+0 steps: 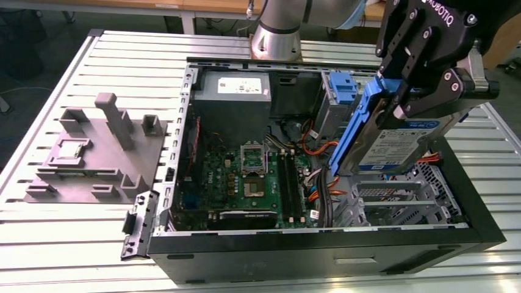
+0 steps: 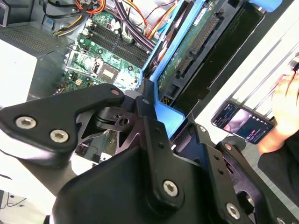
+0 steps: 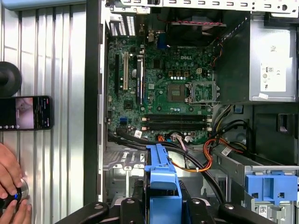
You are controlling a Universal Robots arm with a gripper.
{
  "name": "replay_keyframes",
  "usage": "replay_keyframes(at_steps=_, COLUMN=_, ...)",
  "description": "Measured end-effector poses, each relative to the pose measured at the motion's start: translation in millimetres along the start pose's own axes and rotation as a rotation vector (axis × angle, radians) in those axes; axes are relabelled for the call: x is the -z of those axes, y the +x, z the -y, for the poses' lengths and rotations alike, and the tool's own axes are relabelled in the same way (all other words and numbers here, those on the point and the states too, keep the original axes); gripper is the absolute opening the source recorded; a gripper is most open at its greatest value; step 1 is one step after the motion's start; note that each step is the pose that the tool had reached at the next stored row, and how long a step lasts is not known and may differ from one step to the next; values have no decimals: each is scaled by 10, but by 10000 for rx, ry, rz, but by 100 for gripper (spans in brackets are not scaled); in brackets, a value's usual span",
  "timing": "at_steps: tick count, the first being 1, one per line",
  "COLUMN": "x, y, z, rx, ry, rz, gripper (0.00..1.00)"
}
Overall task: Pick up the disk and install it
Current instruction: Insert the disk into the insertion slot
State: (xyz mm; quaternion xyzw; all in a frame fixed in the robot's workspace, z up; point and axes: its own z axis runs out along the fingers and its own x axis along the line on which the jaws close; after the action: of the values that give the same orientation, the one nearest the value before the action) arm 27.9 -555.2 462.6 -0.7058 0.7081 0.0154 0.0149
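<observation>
The disk (image 1: pixel 391 146) is held pinched in the gripper (image 1: pixel 407 101), tilted above the silver drive bay (image 1: pixel 395 198); pickup is judged done, seating in the bay not yet completed

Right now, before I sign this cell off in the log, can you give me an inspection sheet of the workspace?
surface: slatted metal table, carrying an open computer case.
job's things: disk in its blue carrier, held on edge and tilted above the silver drive bay, not yet seated.
clutter: grey fixture block beside the case; phone on the table.
grippers: gripper, jaws shut on the disk.
cables: orange and black cables lie loose inside the case near the bay.
surroundings: a person's hand at the table near the phone.
</observation>
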Motion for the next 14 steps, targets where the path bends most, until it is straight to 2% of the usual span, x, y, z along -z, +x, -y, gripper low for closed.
replay_keyframes(at_steps=14, x=-2, y=0, z=9, rx=0, ry=0, rz=0, gripper=37)
